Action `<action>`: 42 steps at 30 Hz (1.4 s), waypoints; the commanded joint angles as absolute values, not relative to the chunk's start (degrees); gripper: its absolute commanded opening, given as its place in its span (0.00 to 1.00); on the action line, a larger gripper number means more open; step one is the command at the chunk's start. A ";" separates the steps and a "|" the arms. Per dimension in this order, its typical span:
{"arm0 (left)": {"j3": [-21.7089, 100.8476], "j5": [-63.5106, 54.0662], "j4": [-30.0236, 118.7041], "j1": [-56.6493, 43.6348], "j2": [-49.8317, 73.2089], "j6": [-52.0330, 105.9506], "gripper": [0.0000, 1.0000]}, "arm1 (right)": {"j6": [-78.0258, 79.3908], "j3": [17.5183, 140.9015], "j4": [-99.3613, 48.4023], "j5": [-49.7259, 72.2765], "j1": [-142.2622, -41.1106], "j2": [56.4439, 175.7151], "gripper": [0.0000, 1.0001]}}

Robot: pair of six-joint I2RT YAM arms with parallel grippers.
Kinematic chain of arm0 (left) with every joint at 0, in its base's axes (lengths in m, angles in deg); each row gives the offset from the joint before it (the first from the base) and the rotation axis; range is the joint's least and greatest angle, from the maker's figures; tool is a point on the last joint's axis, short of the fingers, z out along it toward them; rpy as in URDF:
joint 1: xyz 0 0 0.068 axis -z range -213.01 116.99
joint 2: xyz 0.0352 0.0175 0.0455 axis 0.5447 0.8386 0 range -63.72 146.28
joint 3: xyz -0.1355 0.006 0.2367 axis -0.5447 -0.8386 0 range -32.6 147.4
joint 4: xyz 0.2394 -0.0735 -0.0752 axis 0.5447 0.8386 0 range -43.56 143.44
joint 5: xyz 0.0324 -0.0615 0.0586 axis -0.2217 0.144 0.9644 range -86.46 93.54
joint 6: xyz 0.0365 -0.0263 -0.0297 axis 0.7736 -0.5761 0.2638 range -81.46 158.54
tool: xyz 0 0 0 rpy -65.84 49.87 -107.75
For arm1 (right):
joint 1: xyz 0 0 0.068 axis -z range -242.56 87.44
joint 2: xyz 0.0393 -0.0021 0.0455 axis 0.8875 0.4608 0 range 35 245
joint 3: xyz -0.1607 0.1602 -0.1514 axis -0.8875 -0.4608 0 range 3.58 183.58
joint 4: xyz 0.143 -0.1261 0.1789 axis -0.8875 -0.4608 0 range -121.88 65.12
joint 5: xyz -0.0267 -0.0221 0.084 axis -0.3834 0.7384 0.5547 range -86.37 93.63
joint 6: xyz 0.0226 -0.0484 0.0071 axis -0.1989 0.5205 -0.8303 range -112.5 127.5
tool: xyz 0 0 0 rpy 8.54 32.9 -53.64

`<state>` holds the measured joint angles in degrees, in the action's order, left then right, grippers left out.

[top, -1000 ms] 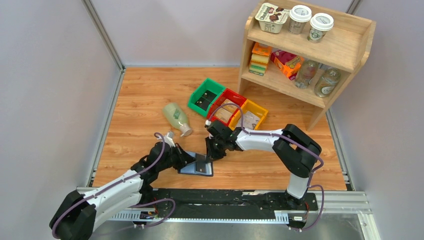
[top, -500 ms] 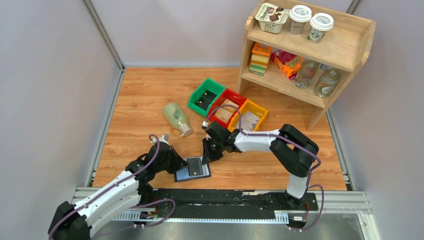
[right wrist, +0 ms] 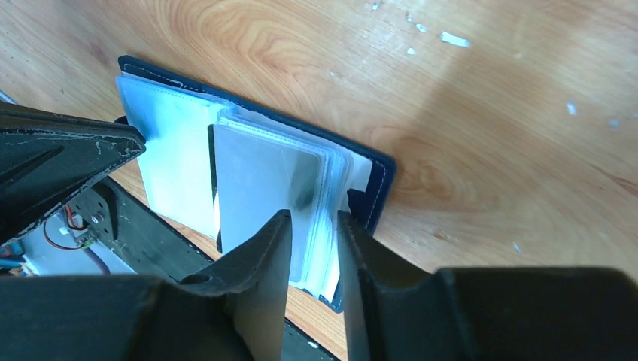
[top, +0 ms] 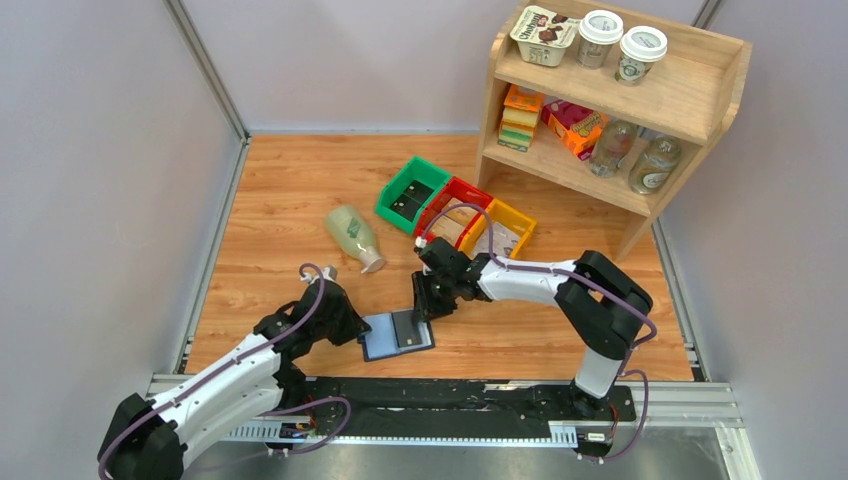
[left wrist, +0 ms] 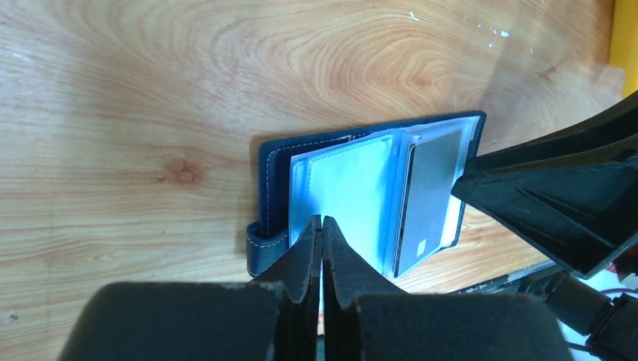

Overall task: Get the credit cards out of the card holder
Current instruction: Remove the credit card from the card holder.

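The navy card holder (top: 383, 342) lies open on the wood near the table's front edge, pale sleeves up. My left gripper (top: 358, 326) is shut, its tips (left wrist: 322, 220) resting on the left sleeve (left wrist: 346, 188). A grey credit card (left wrist: 429, 192) with a small chip sits in a half-raised sleeve at the spine. My right gripper (top: 422, 305) is open by a narrow gap (right wrist: 312, 218), its fingers straddling the edge of the sleeve stack (right wrist: 331, 173) beside that card (right wrist: 263, 184). The navy cover (right wrist: 380, 180) shows beyond. Other cards are hidden.
Green (top: 412, 192), red (top: 455, 212) and yellow (top: 500, 232) bins stand behind the grippers. A pale bottle (top: 355, 236) lies to the left of them. A wooden shelf (top: 610, 110) with goods fills the back right. The black rail (top: 450, 395) runs just in front of the holder.
The raised leaf the right gripper held up has come down and the holder lies flatter. My left gripper drew back left, then returned onto the left sleeve. The holder shifted slightly.
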<state>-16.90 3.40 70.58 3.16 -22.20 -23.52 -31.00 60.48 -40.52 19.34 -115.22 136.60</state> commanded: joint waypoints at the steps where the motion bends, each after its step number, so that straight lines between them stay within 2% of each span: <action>1: -15.29 1.17 65.96 3.03 -21.27 -21.05 0.00 | -28.10 62.63 -44.75 16.03 -114.94 132.47 0.37; 4: -14.58 0.64 64.99 2.94 -21.53 -20.79 0.00 | -27.66 64.13 -44.92 15.42 -114.85 131.94 0.38; 10: -11.95 -0.68 65.07 3.03 -19.43 -18.95 0.00 | -27.22 64.22 -45.80 12.33 -114.85 130.89 0.28; 15: -9.58 -2.78 64.20 3.03 -18.19 -17.98 0.02 | -27.13 63.78 -44.05 15.32 -114.85 131.76 0.19; 23: -9.57 -5.77 61.12 3.03 -14.24 -17.89 0.06 | -29.15 60.62 -39.21 19.36 -114.86 136.51 0.15; 27: -10.45 -6.48 59.72 3.03 -13.27 -18.59 0.15 | -29.15 58.95 -38.86 18.93 -114.85 138.35 0.12; 29: -11.06 -7.01 58.75 3.03 -12.92 -19.38 0.29 | -29.33 57.98 -38.77 18.58 -114.85 138.97 0.10; 31: -11.50 -7.27 57.87 3.03 -12.83 -19.82 0.38 | -29.50 56.93 -38.33 18.58 -114.85 139.24 0.10; 35: -12.30 -7.45 57.34 3.03 -12.04 -20.96 0.52 | -29.86 55.87 -37.98 18.49 -114.94 139.41 0.08; 42: -15.02 -10.78 51.81 3.03 -7.30 -23.51 0.52 | -30.38 54.73 -37.01 18.58 -114.86 139.50 0.08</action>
<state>-13.81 -8.01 56.71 3.16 -9.55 -21.67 -30.76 57.60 -34.80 21.79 -114.55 136.93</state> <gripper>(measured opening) 0.533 0.081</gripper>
